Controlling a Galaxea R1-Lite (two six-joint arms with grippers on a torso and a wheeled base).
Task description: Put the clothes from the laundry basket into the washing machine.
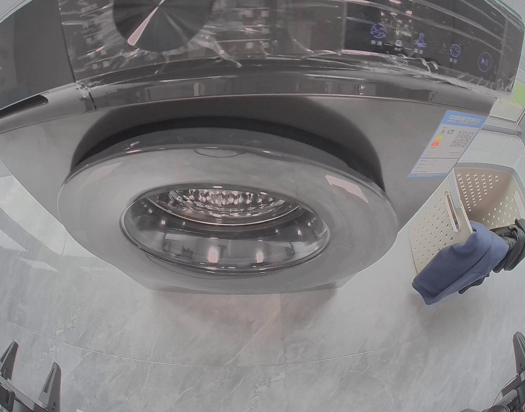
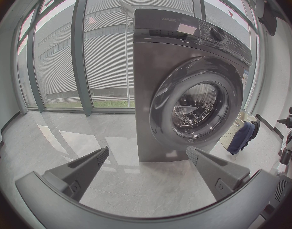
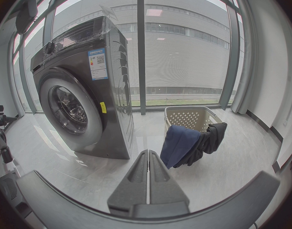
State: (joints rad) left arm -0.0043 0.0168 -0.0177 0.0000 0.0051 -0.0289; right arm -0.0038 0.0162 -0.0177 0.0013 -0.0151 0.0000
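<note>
The grey washing machine [image 1: 228, 161] stands straight ahead with its round glass door [image 1: 225, 230] closed. To its right is the beige perforated laundry basket [image 1: 491, 193], with a blue garment [image 1: 460, 264] and a black garment [image 1: 520, 241] draped over its front rim. In the right wrist view the basket [image 3: 190, 116] holds the blue garment [image 3: 179, 143] and black garment [image 3: 212, 137] the same way. My left gripper [image 1: 32, 356] [image 2: 146, 150] hangs open and low, well short of the washing machine [image 2: 190, 89]. My right gripper [image 3: 148, 155] [image 1: 520, 344] is shut on nothing, back from the basket.
Bare grey tiled floor [image 1: 245, 339] lies between me and the machine. Tall windows [image 3: 184, 48] run behind the machine and basket. A white wall with a dark skirting [image 3: 273, 112] closes the right side beyond the basket.
</note>
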